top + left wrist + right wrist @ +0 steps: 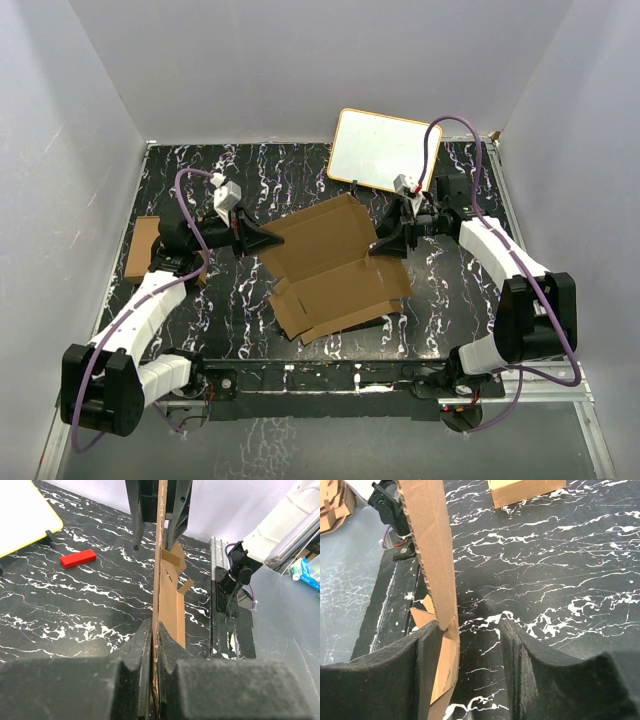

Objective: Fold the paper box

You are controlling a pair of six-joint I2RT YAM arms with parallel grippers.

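Observation:
The paper box (335,265) is a broad notched brown cardboard sheet lying open on the middle of the black marbled table, its far panel raised. My left gripper (262,240) is shut on the sheet's left edge; in the left wrist view the pads (156,630) pinch the cardboard (172,605) seen edge-on. My right gripper (392,245) is at the sheet's right edge. In the right wrist view its jaws (470,635) are open, with a cardboard flap (427,540) standing between them against the left finger. The right gripper's fingers (135,515) also show straddling the sheet in the left wrist view.
A white board with a yellow rim (385,150) leans at the back right, just behind the right arm. Brown cardboard cartons (143,248) lie at the table's left edge, also in the right wrist view (525,490). A red block (78,558) lies near the board.

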